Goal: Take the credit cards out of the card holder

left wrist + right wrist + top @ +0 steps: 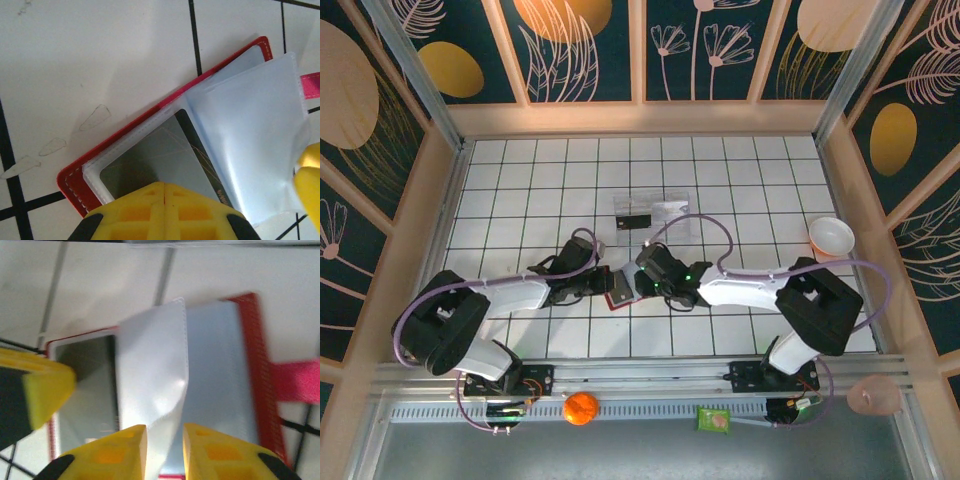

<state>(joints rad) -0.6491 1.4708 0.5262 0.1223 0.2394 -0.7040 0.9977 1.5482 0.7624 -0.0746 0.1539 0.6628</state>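
Observation:
The red card holder (620, 289) lies open on the white tiles between both grippers, its snap tab (295, 380) sticking out to one side. In its clear pocket sits a dark credit card (150, 160), most of its face looking grey under glare. My left gripper (165, 192) is shut, its yellow tips pressed together over the card's near edge; whether they pinch it is hidden. My right gripper (165, 440) stands slightly open, with a raised clear sleeve leaf (155, 365) running between its fingers (120, 450).
A clear plastic tray (665, 208) with a dark card (633, 220) in it lies just behind the wallet. A small bowl (831, 237) stands at the right edge. An orange (580, 408) and a green packet (713, 420) rest on the front rail.

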